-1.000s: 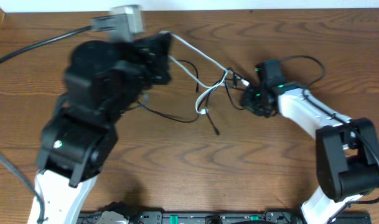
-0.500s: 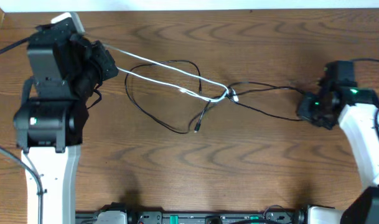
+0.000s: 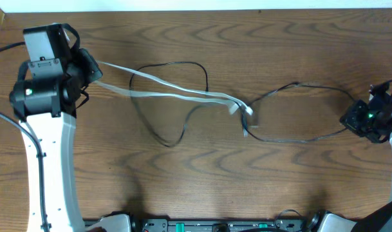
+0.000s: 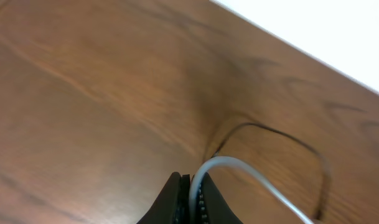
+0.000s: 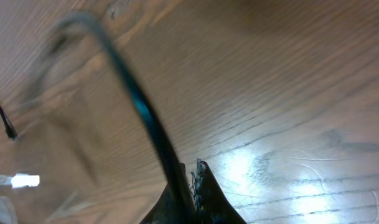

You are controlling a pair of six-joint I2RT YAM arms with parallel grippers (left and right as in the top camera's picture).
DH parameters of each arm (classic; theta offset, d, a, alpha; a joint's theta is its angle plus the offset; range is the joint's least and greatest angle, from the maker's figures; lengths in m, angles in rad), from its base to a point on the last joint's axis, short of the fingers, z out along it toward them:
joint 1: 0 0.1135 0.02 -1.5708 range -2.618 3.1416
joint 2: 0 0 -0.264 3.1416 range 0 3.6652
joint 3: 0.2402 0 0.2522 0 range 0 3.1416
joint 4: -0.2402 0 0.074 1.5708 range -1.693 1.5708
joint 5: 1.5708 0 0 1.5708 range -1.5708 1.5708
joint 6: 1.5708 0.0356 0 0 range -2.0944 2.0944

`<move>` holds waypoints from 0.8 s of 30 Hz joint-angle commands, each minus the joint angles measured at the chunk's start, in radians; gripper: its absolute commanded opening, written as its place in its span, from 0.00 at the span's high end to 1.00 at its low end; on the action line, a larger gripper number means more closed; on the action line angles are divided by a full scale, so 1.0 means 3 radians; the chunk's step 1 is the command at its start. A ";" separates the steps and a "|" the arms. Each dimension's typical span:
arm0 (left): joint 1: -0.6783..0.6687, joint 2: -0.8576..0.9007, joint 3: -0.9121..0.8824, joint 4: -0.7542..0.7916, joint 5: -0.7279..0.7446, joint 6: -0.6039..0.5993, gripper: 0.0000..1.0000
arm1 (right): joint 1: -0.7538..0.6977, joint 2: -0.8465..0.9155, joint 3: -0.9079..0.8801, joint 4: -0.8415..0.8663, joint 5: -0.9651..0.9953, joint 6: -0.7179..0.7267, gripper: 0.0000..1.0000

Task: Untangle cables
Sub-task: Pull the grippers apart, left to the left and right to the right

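White cable (image 3: pixel 215 98) runs stretched from the left gripper (image 3: pixel 87 67), whose fingers are closed on it, toward the middle of the wooden table (image 3: pixel 202 187). There a loop of the black cable (image 3: pixel 292 139) crosses it, and this cable goes on to the right gripper (image 3: pixel 358 120), clamped on it. I judge the pulling-apart step is in hand; next, that crossing loop must slip free.

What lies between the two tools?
Overhead view: the white cable from the left tool and the black cable from the right tool, tangled together mid-table.
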 commanded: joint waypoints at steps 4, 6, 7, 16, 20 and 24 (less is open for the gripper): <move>0.0181 0.0175 0.0024 -0.0084 -0.0350 -0.0003 0.92 | -0.0404 -0.0051 0.0004 0.0027 -0.0006 0.0177 0.99; 0.0189 0.0214 0.0024 -0.0083 -0.0235 -0.0008 0.92 | -0.0463 -0.0051 0.0004 0.0072 -0.0333 0.0017 0.99; 0.0181 0.0221 0.0024 -0.0081 -0.0107 0.0004 0.93 | -0.0450 -0.0051 0.0009 0.0094 -0.0547 -0.0120 0.99; -0.0320 0.0237 0.0024 -0.0065 0.0971 0.0445 0.93 | 0.0203 -0.0052 0.0907 -0.0234 -0.1321 -0.0561 0.99; -0.0683 0.0238 0.0020 -0.0151 0.1227 0.0505 0.93 | 0.0506 -0.0051 0.1498 -0.0450 -0.1240 -0.0443 0.99; -0.0997 0.0247 -0.0024 -0.0187 0.1298 0.0504 0.79 | 0.0676 -0.0051 0.1832 -0.0490 -0.1212 -0.0296 0.99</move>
